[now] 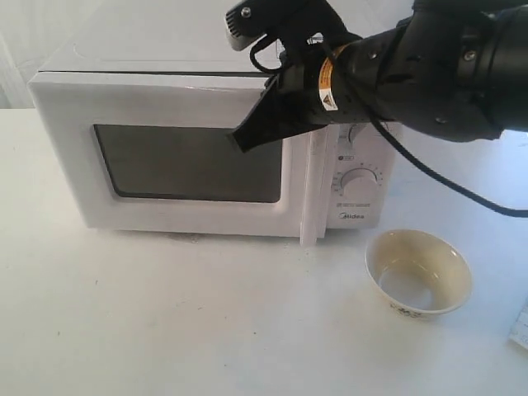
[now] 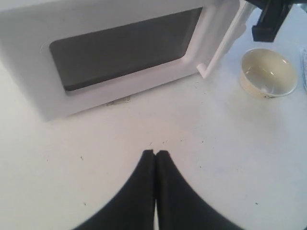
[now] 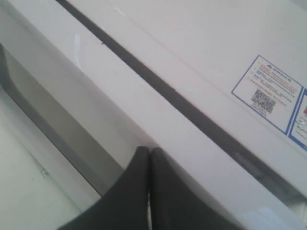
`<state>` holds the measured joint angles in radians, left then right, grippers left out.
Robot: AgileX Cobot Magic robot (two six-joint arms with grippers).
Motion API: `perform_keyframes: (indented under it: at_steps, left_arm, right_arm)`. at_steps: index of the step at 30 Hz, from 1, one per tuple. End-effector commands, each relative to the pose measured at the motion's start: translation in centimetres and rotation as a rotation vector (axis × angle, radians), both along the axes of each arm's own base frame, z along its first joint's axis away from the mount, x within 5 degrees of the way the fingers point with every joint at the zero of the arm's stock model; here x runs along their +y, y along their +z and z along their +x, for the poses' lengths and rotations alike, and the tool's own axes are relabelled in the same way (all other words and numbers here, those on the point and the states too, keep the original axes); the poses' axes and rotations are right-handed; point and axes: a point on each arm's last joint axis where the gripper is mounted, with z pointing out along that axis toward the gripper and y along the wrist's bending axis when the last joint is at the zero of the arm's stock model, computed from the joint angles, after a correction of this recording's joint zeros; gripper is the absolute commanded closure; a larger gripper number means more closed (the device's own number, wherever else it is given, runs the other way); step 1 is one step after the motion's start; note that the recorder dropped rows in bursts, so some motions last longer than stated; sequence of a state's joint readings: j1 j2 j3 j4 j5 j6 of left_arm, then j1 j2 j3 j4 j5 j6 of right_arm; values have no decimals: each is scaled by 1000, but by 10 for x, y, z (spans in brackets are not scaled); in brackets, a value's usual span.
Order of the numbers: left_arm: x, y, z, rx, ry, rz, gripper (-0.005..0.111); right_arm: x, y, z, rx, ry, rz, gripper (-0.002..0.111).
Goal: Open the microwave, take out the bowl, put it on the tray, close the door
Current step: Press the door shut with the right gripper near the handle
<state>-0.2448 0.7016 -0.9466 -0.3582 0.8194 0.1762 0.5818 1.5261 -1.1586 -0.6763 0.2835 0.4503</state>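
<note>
The white microwave (image 1: 206, 99) stands at the back of the table. Its door (image 1: 82, 165) lies against the body, with a dark seam along the top edge. My right gripper (image 1: 243, 140) is shut, and its tips press the door face (image 3: 96, 86) at the window's upper right corner, left of the bar handle (image 1: 309, 190). The cream bowl (image 1: 418, 272) stands upright and empty on the bare table, in front of the dials (image 1: 360, 179). My left gripper (image 2: 156, 153) is shut and holds nothing, low over the table in front of the microwave (image 2: 29, 57) and apart from the bowl (image 2: 268, 72).
A pale blue-white edge (image 1: 521, 330) shows at the right border; I cannot tell whether it is the tray. The right arm's black cable (image 1: 445, 177) hangs in front of the control panel. White tabletop (image 1: 165, 313) stretches in front of the microwave.
</note>
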Motion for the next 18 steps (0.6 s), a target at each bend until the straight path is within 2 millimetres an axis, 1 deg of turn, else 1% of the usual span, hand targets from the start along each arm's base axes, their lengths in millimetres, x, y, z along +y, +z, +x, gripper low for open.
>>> perform_keyframes:
  at_steps: [1,3,5,8,10,12,16,18]
  left_arm:
    - [13,-15,-26,7,94,5,107]
    - [22,-23,-36,26,165,34,107]
    - [27,-26,-44,19,197,37,107]
    - [30,-25,-52,-21,207,38,107]
    - [33,-25,-56,-39,214,48,107]
    - [34,-24,-59,-56,214,49,107]
    - [34,-24,-60,-58,215,48,107]
    - [34,-24,-60,-59,215,48,107]
  right_arm:
    - [-8,-11,17,28,-54,-58,108]
    - [-9,-11,17,30,-55,-59,108]
    - [-11,-10,18,21,-57,-72,108]
    - [-18,-9,14,56,-106,-91,108]
    - [-27,-5,0,102,-149,-62,108]
    - [-38,-8,-22,113,-142,-40,108]
    - [-65,-19,-74,120,-134,27,108]
    - [-75,-18,-90,103,-135,38,108]
